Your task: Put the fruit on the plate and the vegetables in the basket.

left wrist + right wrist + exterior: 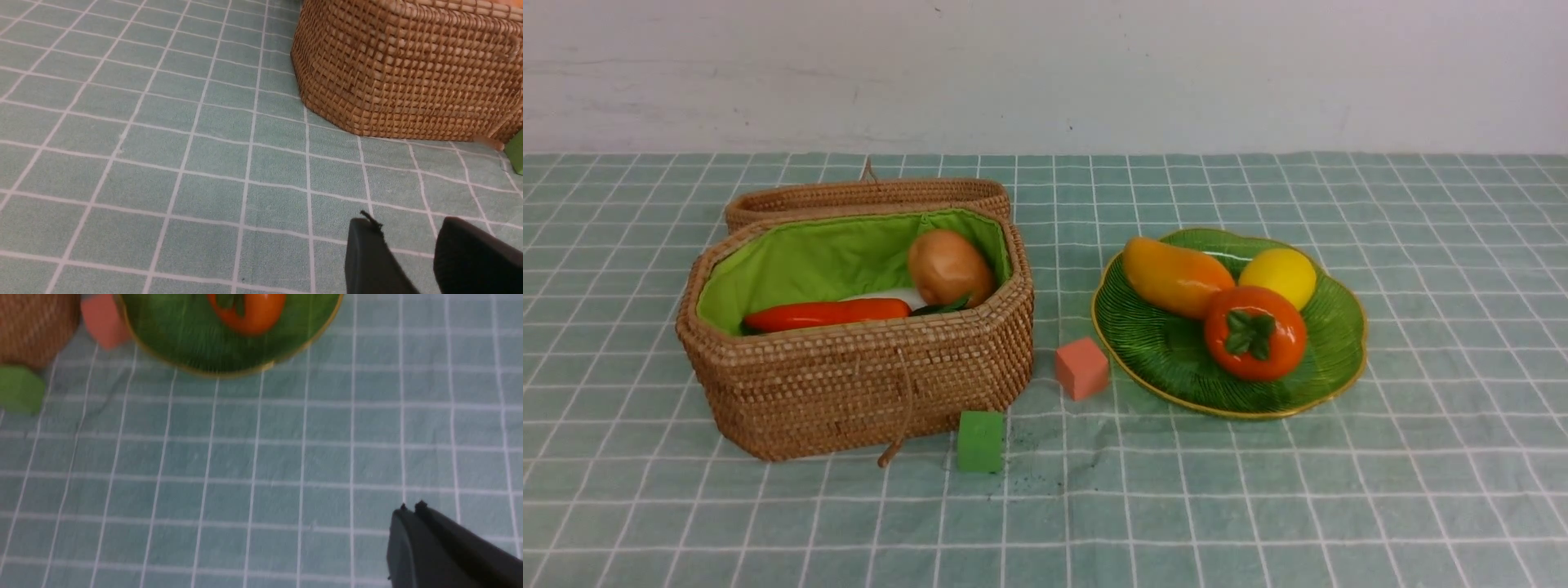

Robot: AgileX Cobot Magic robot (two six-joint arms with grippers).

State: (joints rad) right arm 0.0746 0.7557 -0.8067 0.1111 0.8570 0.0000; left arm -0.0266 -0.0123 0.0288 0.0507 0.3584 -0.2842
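At the far left, the left gripper (408, 245) is seen only in its wrist view, its black jaws parted with bare checked green tablecloth (163, 163) showing between them and nothing held. Ahead of that claw and a little off to one side stands the large brown woven wicker basket (849, 384) with bright green cloth lining, its attached lid laid open behind. Inside it are seen the slim red-orange carrot (825, 313), the brown potato (949, 267) and a sliver of the white radish (890, 296); the eggplant cannot be made out. A small green cube (979, 441) sits just beside the basket's near corner, and a salmon-pink cube (1081, 368) lies between basket and plate. The right gripper (410, 510) is shut and empty, and well ahead of it rests the translucent green ribbed glass plate (1152, 359) with gold scalloped rim, on which the orange-yellow mango (1174, 276), the yellow lemon (1281, 275) and the round orange-red fruit (1255, 332) with green calyx are gathered. The sorting is judged essentially done. Risk is judged low: a careless sweep of either claw could nudge a cube or clip the plate's rim, and the glossy fruit could be rolled off.
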